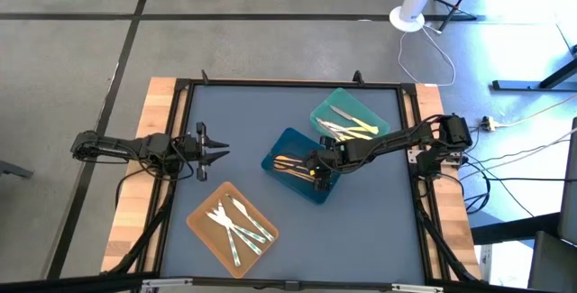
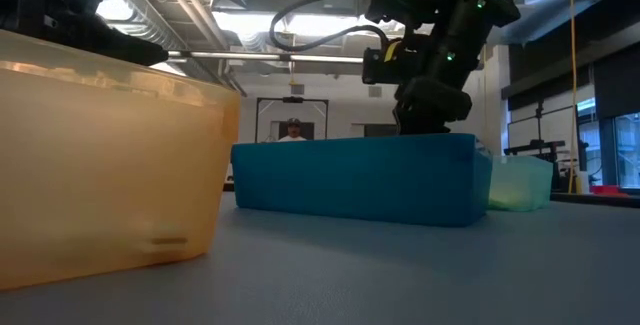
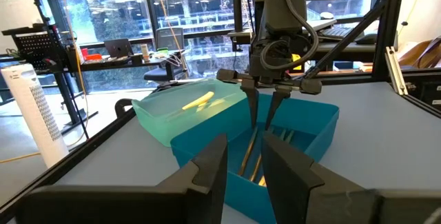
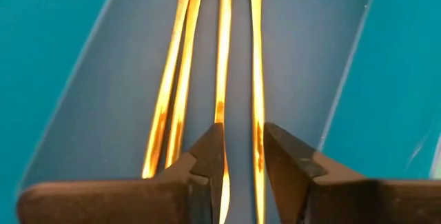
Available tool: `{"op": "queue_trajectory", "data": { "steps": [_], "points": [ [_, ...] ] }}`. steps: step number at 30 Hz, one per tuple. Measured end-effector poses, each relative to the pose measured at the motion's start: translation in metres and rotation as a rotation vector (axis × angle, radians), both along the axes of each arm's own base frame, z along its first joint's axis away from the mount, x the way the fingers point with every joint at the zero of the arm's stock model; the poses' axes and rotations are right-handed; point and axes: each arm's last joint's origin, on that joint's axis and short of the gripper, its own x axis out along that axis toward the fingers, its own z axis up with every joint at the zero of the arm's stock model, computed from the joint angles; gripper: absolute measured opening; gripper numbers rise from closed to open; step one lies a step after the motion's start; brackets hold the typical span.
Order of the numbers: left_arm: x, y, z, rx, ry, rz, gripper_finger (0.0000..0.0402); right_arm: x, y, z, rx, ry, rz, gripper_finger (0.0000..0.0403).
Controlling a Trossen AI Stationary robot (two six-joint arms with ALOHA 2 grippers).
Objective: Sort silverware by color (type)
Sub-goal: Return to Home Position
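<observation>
**High view rundown: right gripper point(image 1: 314, 169) hanging over the dark blue tray point(image 1: 290, 141)**

Looking straight down, three trays sit on the table point(image 1: 270, 104). The dark blue one is roughly in the middle. A teal tray point(image 1: 347, 96) sits just beside it toward the far right. An orange tray point(image 1: 203, 216) is off on its own toward the near left. The right arm reaches in from the right edge, and its gripper hangs directly above the blue tray.

The right wrist view is the clearest one. The two fingers point(image 4: 207, 162) are a little apart with nothing pinched between them. Underneath, four gold pieces point(image 4: 224, 45), as far as I can count, lie lengthwise side by side on the tray floor. One of them runs under the gap. The left wrist view agrees: those fingers point straight down into the blue tray, tips split and empty.

The white pieces point(image 1: 236, 225) are in a crisscrossed pile in the orange tray. The teal tray holds yellow and silvery pieces point(image 1: 352, 128) mixed together.

The left gripper point(image 1: 219, 153) is out over the left side of the table, well apart from every tray. Its fingers are spread and it's holding nothing.

The low view doesn't add much. It shows the orange tray wall up close, with the blue tray behind it. The right arm comes down over the blue tray, and its fingertips are hidden by the wall.
</observation>
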Motion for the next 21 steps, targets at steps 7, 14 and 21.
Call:
{"op": "queue_trajectory", "data": {
  "steps": [7, 14, 21],
  "points": [
    [0.0, 0.0, 0.0, 0.0, 0.0, 0.0, 0.0084, 0.003, 0.0, 0.006, -0.001, 0.001, 0.001, 0.0055],
    [0.0, 0.0, 0.0, 0.0, 0.0, 0.0, 0.0084, 0.014, 0.001, 0.032, -0.019, -0.022, 0.043, 0.0005],
    [0.0, 0.0, 0.0, 0.0, 0.0, 0.0, 0.0084, 0.024, 0.004, 0.067, 0.021, -0.062, 0.125, 0.0002]
  ]
}}
